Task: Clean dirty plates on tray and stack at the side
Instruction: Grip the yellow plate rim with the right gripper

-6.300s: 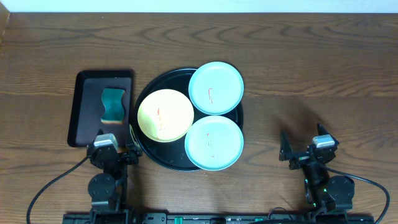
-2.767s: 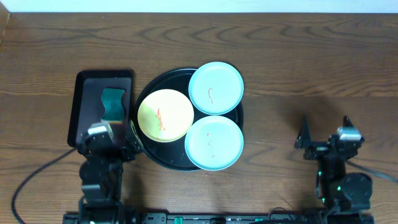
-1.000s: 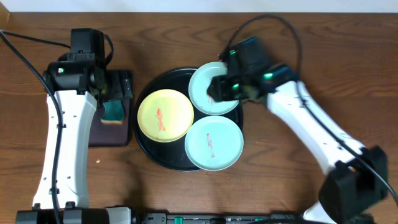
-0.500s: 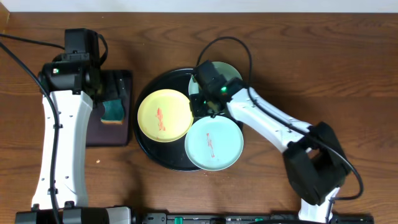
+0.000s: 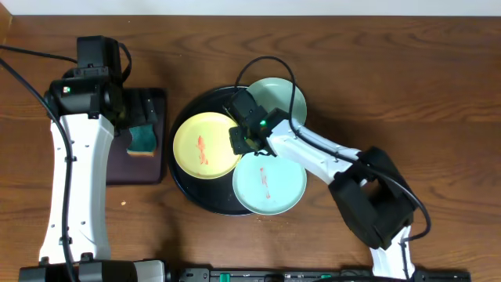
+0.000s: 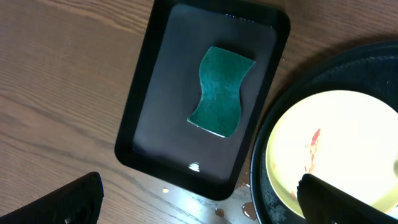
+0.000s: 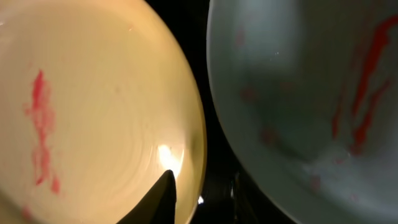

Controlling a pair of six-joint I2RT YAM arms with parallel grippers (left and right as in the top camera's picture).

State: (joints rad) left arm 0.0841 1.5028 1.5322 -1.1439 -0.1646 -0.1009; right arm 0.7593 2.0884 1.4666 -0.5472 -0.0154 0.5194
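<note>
Three plates (image 5: 205,145) overhead, left wrist shows whole sponge (image 6: 221,91)

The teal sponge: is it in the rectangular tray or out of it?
In: the sponge lies flat inside the rectangular tray, within its rim.

R pincer (image 5: 243,139) now at yellow plate (image 5: 205,146)

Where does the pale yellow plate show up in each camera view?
Overhead: the yellow plate sits left on the black tray.
Left wrist: the yellow plate is lower right, cut by the frame.
Right wrist: the yellow plate fills the left half.
Shared landmark: its red smear.
</note>
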